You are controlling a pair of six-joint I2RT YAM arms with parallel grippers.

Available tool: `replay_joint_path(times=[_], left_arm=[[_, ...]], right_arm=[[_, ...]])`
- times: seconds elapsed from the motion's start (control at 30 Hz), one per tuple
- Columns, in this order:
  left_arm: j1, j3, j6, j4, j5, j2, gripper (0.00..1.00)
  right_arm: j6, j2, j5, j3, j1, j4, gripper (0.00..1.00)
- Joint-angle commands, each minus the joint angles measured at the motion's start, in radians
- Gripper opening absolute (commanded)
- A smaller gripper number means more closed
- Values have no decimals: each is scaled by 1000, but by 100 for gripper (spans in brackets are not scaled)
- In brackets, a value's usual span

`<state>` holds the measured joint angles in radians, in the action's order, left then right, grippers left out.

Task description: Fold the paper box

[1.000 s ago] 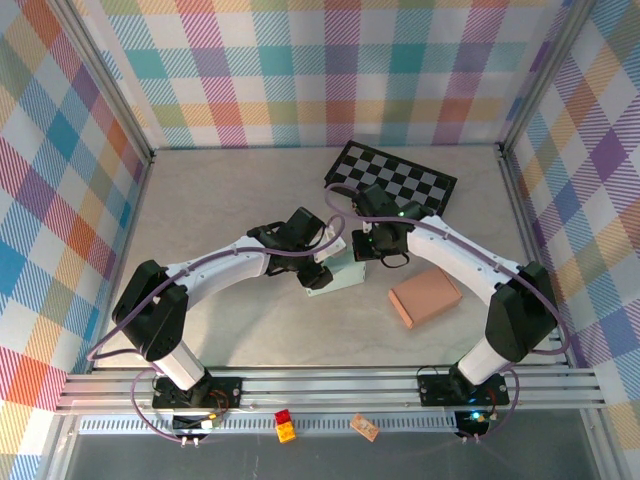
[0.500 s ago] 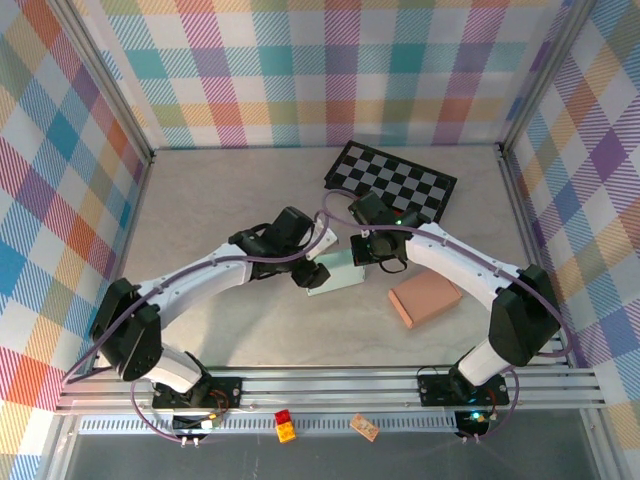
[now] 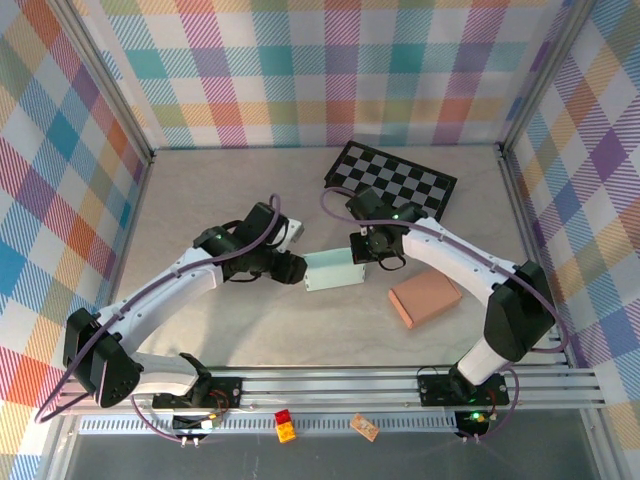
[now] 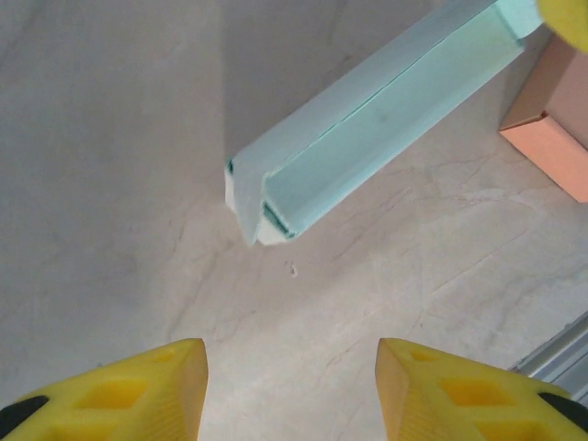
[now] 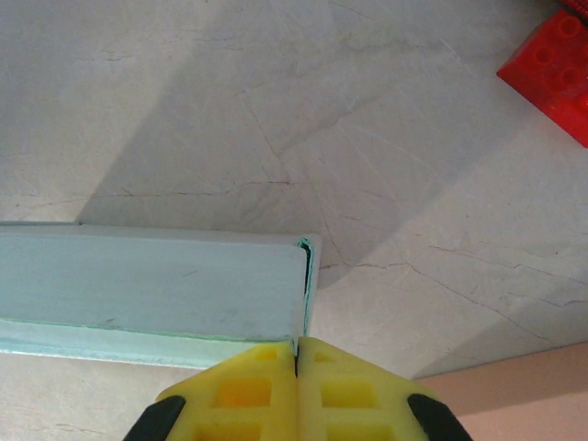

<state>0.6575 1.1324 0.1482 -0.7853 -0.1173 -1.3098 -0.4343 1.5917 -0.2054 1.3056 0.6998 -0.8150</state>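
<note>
Your pale mint-green paper box (image 3: 333,270) sits mid-table as a long, shallow trough with thin folded walls, one end open toward the left wrist camera. Your right gripper (image 5: 297,354) is pinched fully together, apparently on the thin wall at the box's right end, though the seam hides the contact. Your left gripper (image 4: 289,363) is spread apart and empty, just off the left end. You have bare grey table (image 3: 200,190) to the left and behind. The salmon cardboard box (image 3: 425,297) lies near on the right, and the black-and-white checkerboard (image 3: 392,180) is beyond. The long axis runs left to right, barely tilted.
</note>
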Motion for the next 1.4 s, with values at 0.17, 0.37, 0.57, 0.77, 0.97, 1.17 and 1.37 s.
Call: replay_joint_path(times=[0.17,0.37,0.57,0.77,0.97,1.17,1.37], left_arm=[[-22,85,94,-69,-30,-86,42],[-22,126,100,-49,-30,-161,39],[-21,150,102,-15,-13,-202,36],[-21,145,106,18,3,-226,35],[-21,151,102,17,15,-247,31],[-21,145,98,24,18,-254,24],[-21,150,96,32,23,-269,15]], right_arm=[[-21,29,9,43,5,-67,0],[-24,28,8,38,5,-72,0],[-25,30,9,39,5,-73,0],[-22,32,9,41,6,-73,0],[-19,36,11,40,6,-73,0],[-20,36,9,42,5,-73,0],[-19,34,9,41,6,-72,0]])
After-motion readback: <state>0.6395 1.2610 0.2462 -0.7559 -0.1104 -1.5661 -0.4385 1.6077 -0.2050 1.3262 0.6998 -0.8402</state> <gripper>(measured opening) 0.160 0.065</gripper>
